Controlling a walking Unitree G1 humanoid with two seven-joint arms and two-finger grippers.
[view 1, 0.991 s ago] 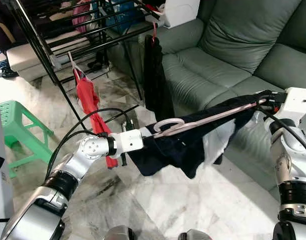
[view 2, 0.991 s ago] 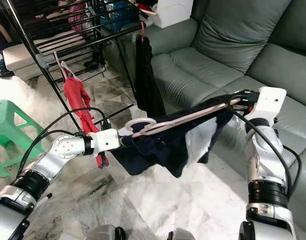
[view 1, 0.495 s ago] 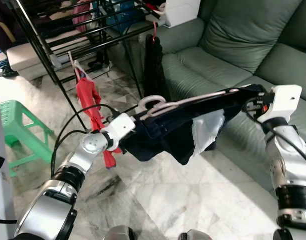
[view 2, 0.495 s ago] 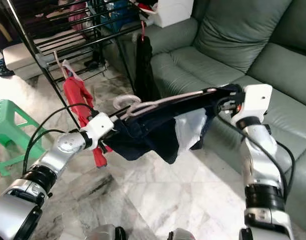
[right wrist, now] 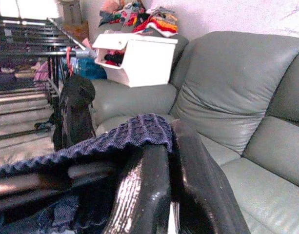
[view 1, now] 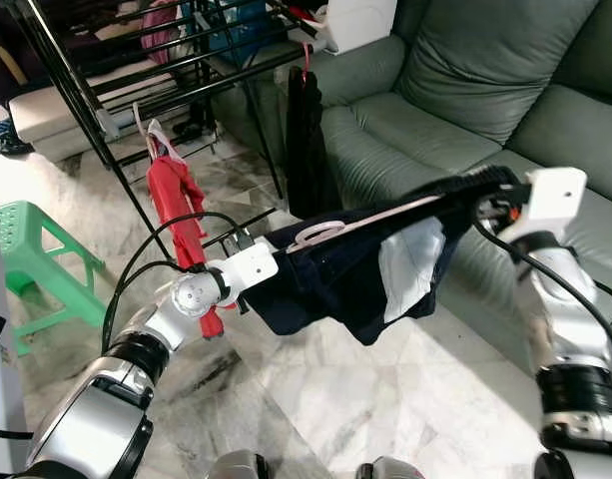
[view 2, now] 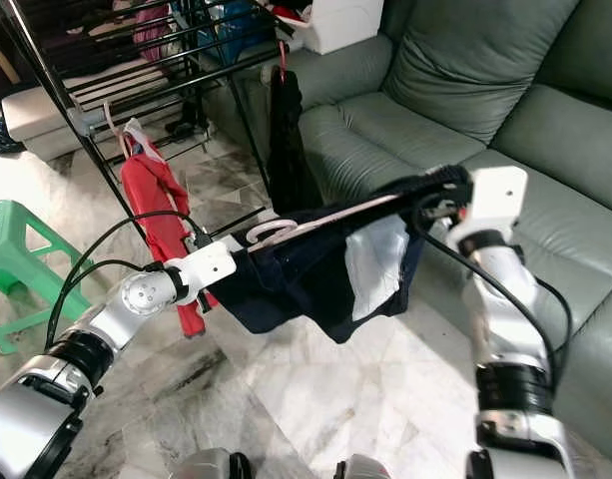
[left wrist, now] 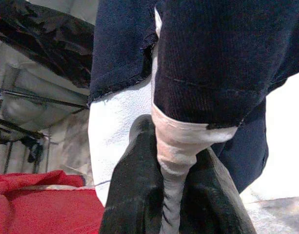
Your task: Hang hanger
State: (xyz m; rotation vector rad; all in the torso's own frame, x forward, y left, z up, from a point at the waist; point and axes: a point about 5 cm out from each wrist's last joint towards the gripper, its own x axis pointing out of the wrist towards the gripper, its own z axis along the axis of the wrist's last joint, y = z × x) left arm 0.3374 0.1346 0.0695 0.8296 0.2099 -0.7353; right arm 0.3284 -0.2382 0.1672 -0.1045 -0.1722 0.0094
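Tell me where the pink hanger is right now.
The pink hanger is held level between the left hand and right hand, navy garment draped over it, before the green sofa.

I'm looking into a home living room: a grey-green leather sofa [view 1: 465, 110], a black metal clothes-drying rack [view 1: 136, 70] hung with laundry, a green plastic stool [view 1: 31, 254], marble floor tiles [view 1: 315, 399].

My hanger [view 1: 370, 217] was pale pink, its garment [view 1: 335, 284] dark navy with a white lining. The sofa [view 1: 465, 90] was grey-green, the stool [view 1: 31, 249] mint green.
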